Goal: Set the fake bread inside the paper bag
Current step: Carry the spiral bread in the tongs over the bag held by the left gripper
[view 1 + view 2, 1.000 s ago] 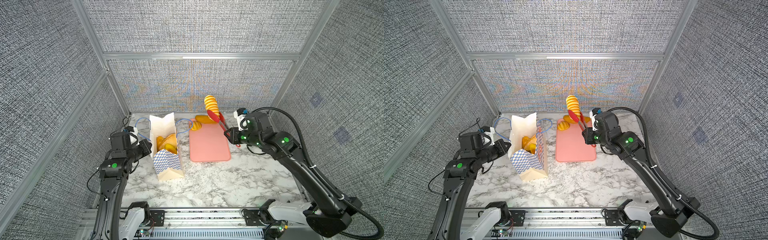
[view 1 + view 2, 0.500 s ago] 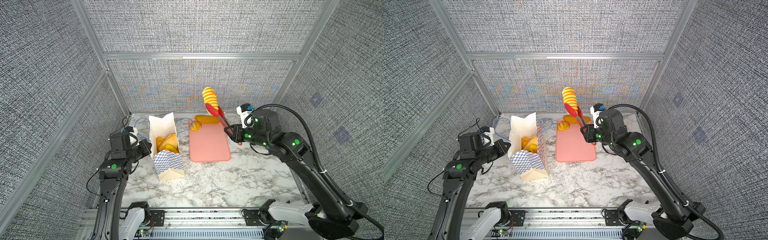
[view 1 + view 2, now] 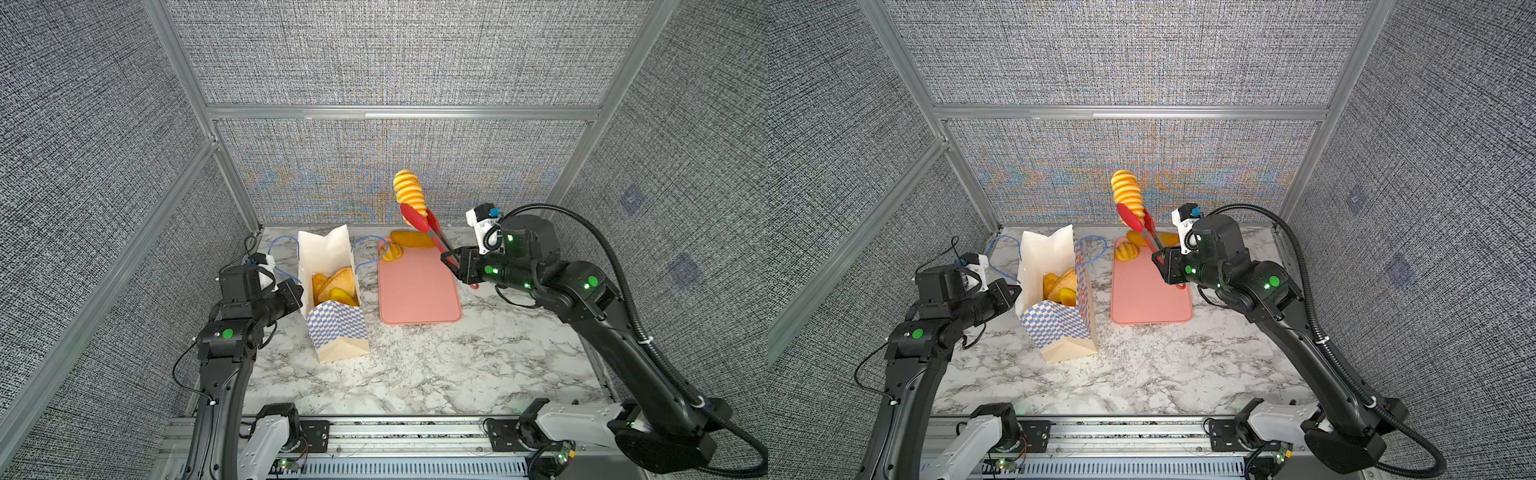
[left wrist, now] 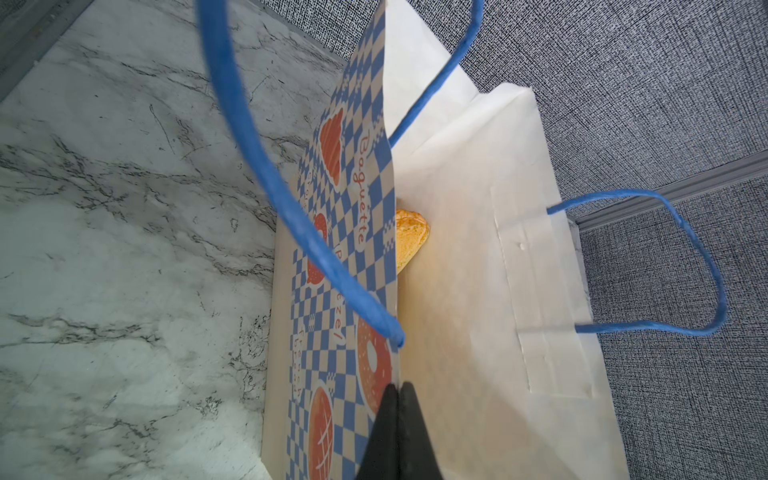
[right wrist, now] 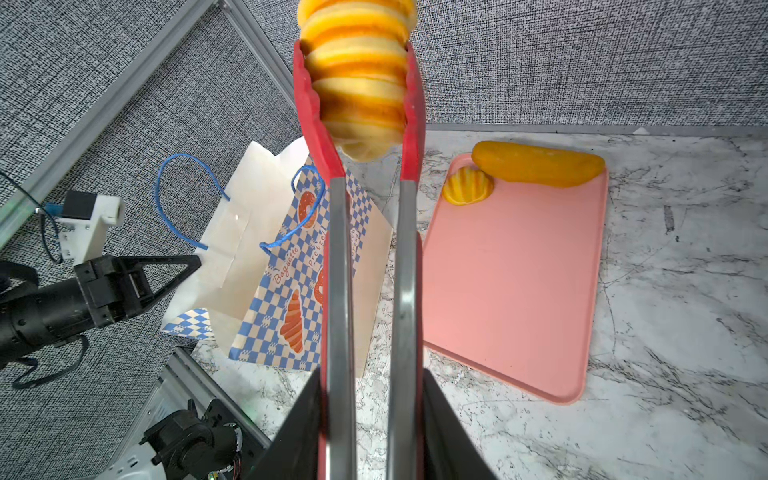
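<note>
My right claw (image 3: 452, 261) is clamped on the steel arms of the red tongs (image 3: 420, 223). Their red tips squeeze a ridged roll (image 3: 408, 192), held in the air over the 12 o'clock end of the pink tray (image 3: 415, 299). My left claw (image 3: 298, 291) is pressed together on the 9 o'clock wall of the paper bag (image 3: 338, 332). The bag stands upright and open at 9 o'clock of the tray, near it but apart. Its blue cord handles (image 4: 249, 137) loop outward, one between bag and tray, one at 9 o'clock beside my left claw. Several pastries (image 3: 336, 282) lie inside. A long loaf (image 3: 411, 238) lies along the tray's 12 o'clock rim, and a shell bun (image 3: 392, 251) touches it at the 11 o'clock corner.

Both top views look down into the bag. The right wrist view sees its printed outside and part of its white inside, and it shows the tongs' grip plainly. The left wrist view shows my fingertips (image 4: 409, 424) shut on the bag's rim and one pastry tip within.

Open marble table (image 3: 415, 374) spreads at 6 o'clock of bag and tray. The back wall stands at 12 o'clock, behind the roll.
</note>
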Robot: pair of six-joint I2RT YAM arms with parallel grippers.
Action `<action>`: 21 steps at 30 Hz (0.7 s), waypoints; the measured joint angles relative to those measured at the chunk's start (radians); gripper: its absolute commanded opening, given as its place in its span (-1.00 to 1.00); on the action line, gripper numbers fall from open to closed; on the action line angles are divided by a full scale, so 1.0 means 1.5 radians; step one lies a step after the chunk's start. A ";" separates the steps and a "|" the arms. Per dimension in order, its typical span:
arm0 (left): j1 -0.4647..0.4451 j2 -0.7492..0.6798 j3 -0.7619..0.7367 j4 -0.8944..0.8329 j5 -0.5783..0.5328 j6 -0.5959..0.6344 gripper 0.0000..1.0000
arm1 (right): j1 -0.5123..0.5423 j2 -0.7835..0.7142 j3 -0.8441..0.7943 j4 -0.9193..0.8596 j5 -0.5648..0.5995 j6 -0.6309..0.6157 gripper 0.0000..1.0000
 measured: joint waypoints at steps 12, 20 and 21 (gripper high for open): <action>0.000 0.000 0.001 0.000 0.000 0.000 -0.98 | 0.057 0.043 0.040 -0.003 0.000 -0.008 -0.31; 0.000 0.000 0.001 0.000 0.000 0.000 -0.98 | 0.094 0.070 0.072 -0.005 0.015 -0.019 -0.31; 0.000 0.000 0.001 0.000 0.000 0.000 -0.98 | 0.098 0.073 0.075 -0.005 0.018 -0.020 -0.31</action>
